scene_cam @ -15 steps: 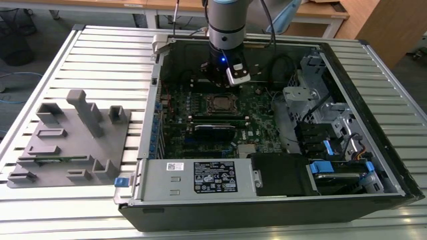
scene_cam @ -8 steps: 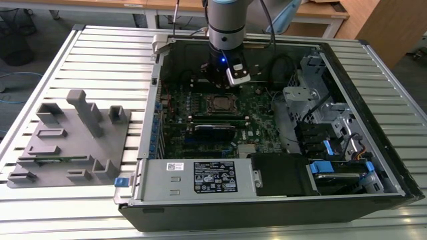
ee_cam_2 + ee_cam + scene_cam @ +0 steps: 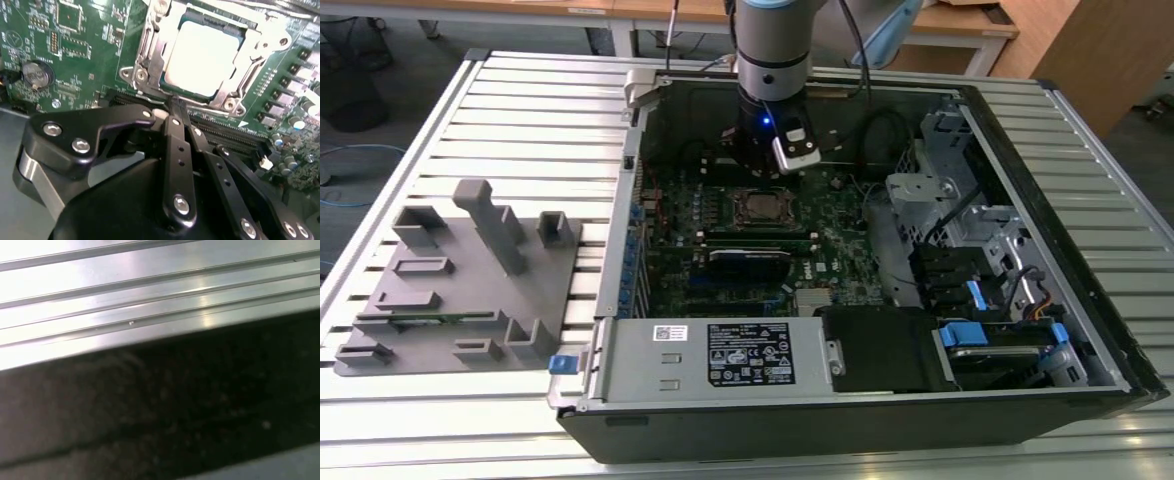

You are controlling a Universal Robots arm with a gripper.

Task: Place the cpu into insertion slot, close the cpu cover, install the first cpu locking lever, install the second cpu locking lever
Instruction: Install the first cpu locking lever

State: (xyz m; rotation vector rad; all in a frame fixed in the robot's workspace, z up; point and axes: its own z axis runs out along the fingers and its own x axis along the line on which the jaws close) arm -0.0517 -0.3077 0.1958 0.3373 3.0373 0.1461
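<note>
jaws pinched together, just beside cpu (image 3: 202,57)

cpu (image 3: 202,57) in silvery cpu cover (image 3: 150,52), green board (image 3: 80,55) around — fingers (image 3: 175,137) together beside it

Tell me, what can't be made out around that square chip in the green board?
Second wrist view: the black tool covers the near edge of the silvery metal cover frame around the pale square chip; its latching there is hidden.
Exterior view: the chip is too small to judge its seating.
First wrist view: the area below the silvery ribbed surface is too dark to identify.
</note>
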